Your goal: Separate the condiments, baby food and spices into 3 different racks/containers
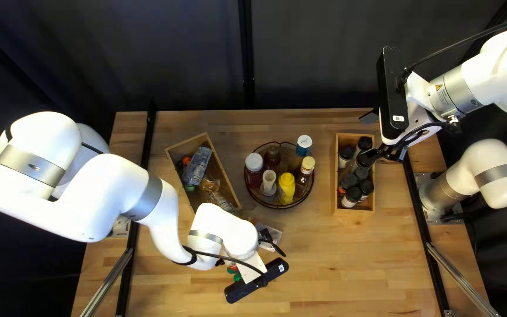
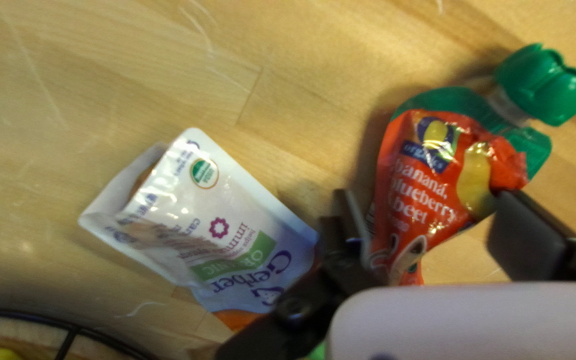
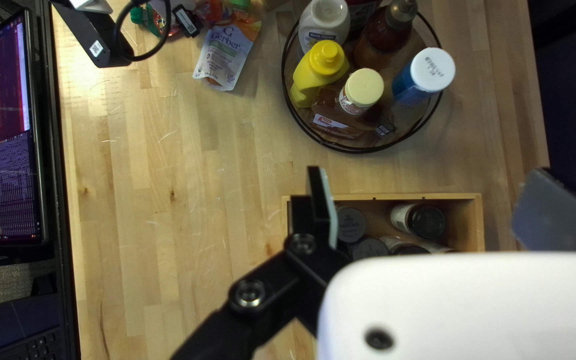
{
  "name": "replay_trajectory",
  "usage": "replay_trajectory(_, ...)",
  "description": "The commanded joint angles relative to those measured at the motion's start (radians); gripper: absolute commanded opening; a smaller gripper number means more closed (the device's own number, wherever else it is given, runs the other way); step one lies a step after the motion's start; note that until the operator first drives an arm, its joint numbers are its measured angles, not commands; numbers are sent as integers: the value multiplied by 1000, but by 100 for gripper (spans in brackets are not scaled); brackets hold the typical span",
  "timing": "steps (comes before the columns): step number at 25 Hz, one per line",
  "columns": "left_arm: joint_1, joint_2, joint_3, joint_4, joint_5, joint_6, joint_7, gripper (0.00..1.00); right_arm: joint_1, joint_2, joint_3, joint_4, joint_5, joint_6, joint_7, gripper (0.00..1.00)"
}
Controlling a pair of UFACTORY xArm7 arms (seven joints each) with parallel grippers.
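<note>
My left gripper (image 1: 272, 242) is low over the near table, partly covered by its arm. In the left wrist view the left gripper (image 2: 431, 217) closes on a red pouch (image 2: 428, 180) with a green cap; a white pouch (image 2: 215, 227) lies outside one finger. My right gripper (image 1: 384, 154) is at the right wooden box (image 1: 337, 176) of dark-lidded spice jars. In the right wrist view the right gripper (image 3: 441, 210) is open and empty. Bottles, including a yellow one (image 1: 287, 186), stand in the round wire rack (image 1: 280, 206). The left wooden box (image 1: 177, 182) holds pouches and clear packages.
The rack's wire rim (image 2: 28, 315) is near my left gripper. The left arm crosses the table's near left part, beside the left box. In the right wrist view a screen (image 3: 5, 133) stands along the table's edge, beyond a black rail.
</note>
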Motion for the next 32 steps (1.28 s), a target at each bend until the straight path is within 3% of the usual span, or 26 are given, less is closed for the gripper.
replay_trajectory(1, -22, -32, -1, 38, 26, 67, -32, 0, 0, 0, 0, 0, 0, 0, 0, 100)
replay_trajectory(8, -55, -100, -10, 148, 54, 242, -114, 0, 0, 0, 0, 0, 0, 0, 0, 100)
replay_trajectory(12, -47, -192, 4, 144, 76, 330, -114, 0, 0, 0, 0, 0, 0, 0, 0, 100)
replay_trajectory(17, -10, -373, 40, 48, 155, 409, -136, 0, 0, 0, 0, 0, 0, 0, 0, 100)
replay_trajectory(22, 68, -575, 92, -113, 245, 430, -138, 0, 0, 0, 0, 0, 0, 0, 0, 100)
replay_trajectory(26, 171, -734, 163, -265, 328, 395, -119, 0, 0, 0, 0, 0, 0, 0, 0, 100)
replay_trajectory(32, 303, -801, 290, -368, 409, 311, -48, 0, 0, 0, 0, 0, 0, 0, 0, 100)
